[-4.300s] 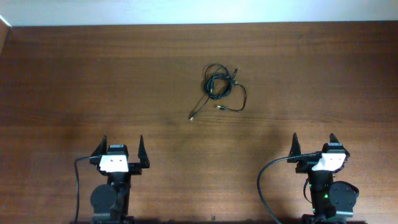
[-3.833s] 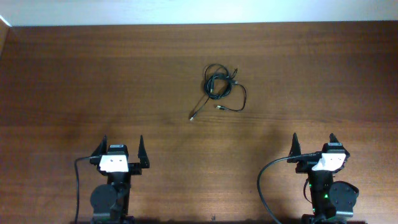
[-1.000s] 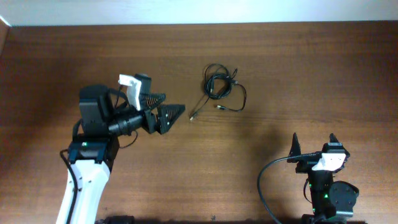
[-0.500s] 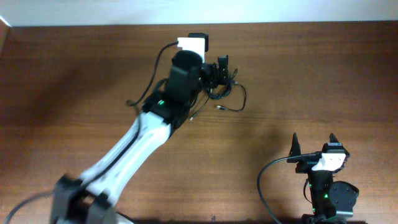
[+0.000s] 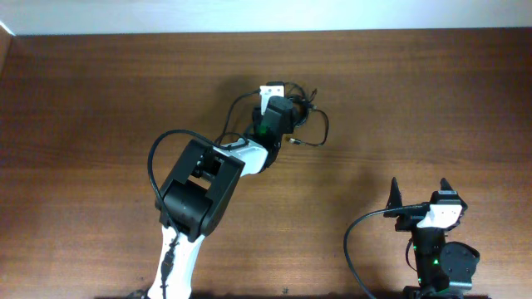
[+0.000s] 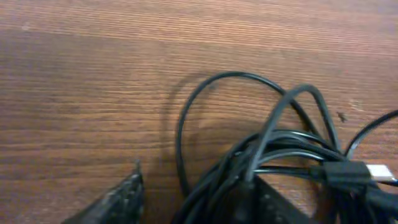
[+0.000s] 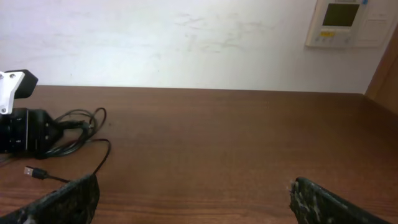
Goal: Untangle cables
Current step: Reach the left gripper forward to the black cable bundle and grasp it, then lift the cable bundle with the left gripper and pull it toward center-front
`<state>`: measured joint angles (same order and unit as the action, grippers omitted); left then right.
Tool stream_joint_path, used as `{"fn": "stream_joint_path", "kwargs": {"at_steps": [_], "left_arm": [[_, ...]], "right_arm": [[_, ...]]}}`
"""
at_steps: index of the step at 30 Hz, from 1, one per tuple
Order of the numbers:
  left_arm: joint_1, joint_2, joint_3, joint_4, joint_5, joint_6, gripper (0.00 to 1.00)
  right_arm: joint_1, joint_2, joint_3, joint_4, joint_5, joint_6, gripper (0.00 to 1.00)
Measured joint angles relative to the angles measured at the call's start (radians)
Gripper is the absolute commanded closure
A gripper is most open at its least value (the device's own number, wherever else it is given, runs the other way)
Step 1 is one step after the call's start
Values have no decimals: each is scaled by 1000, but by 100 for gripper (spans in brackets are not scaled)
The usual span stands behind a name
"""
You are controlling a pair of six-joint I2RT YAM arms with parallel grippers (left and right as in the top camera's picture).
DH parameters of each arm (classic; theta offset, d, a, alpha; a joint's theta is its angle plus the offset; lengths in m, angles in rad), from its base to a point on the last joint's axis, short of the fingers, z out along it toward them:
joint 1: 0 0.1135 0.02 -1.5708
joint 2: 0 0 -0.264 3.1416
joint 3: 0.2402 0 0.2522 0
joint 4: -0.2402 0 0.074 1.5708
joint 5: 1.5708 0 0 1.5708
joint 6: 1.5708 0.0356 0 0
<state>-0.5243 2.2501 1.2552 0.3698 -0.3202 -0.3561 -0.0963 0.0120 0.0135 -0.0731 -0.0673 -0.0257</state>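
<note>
1. Your left gripper [image 6: 193,202] is down at the table [image 5: 432,91] with its fingers spread. The bunched cables [image 6: 280,155] run between the two tips, and the jaws are not clamped on them.
2. The cables lie at the far middle of the table as a tangle of thin black loops. One silvery plug [image 6: 379,173] shows at the right edge of the wrist view.
3. From overhead, your left arm [image 5: 208,178] covers most of the bundle; a loop sticks out on its right.
4. Your right gripper [image 5: 418,193] sits at the near right, fingers apart and holding nothing, well apart from the cables.
</note>
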Motion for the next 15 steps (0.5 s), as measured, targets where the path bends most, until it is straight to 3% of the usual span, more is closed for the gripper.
{"fn": "stream_joint_path", "kwargs": {"at_steps": [3, 7, 8, 9, 12, 15], "left_arm": [[0, -1, 15, -35, -6, 61, 100], [-2, -35, 32, -189, -25, 128, 100], [-2, -109, 26, -391, -48, 128, 100], [-1, -154, 16, -480, -60, 119, 100], [7, -326, -8, -713, -85, -3, 100], [41, -546, -5, -922, -85, -199, 100]], "right_arm": [[0, 0, 0, 0, 0, 0, 1], [0, 0, 0, 0, 0, 0, 2], [0, 0, 0, 0, 0, -1, 2], [0, 0, 0, 0, 0, -1, 2], [0, 0, 0, 0, 0, 0, 2], [0, 0, 0, 0, 0, 0, 2]]}}
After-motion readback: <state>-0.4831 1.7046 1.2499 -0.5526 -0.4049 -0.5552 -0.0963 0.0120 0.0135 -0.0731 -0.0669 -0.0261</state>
